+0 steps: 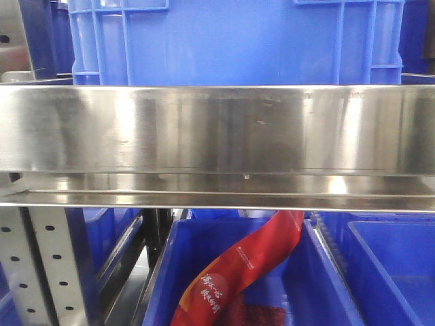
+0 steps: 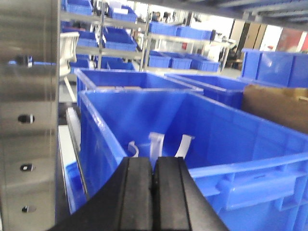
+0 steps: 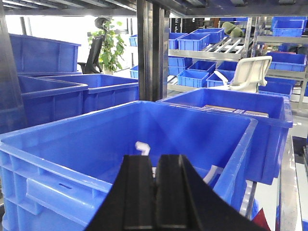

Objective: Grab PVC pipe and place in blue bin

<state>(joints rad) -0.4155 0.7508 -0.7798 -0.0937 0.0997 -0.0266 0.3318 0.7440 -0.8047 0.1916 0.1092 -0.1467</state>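
A steel shelf edge (image 1: 217, 129) blocks most of the front view, while both tools, left (image 2: 153, 192) and right (image 3: 154, 192), are pressed together above the blue bin (image 2: 231, 139) holding white PVC pipe pieces (image 2: 156, 144).

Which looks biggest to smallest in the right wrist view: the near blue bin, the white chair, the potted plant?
1. Near blue bin, by far, though it is also closest to the camera.
2. White chair and potted plant look about alike; both are far off, so I won't rank them.
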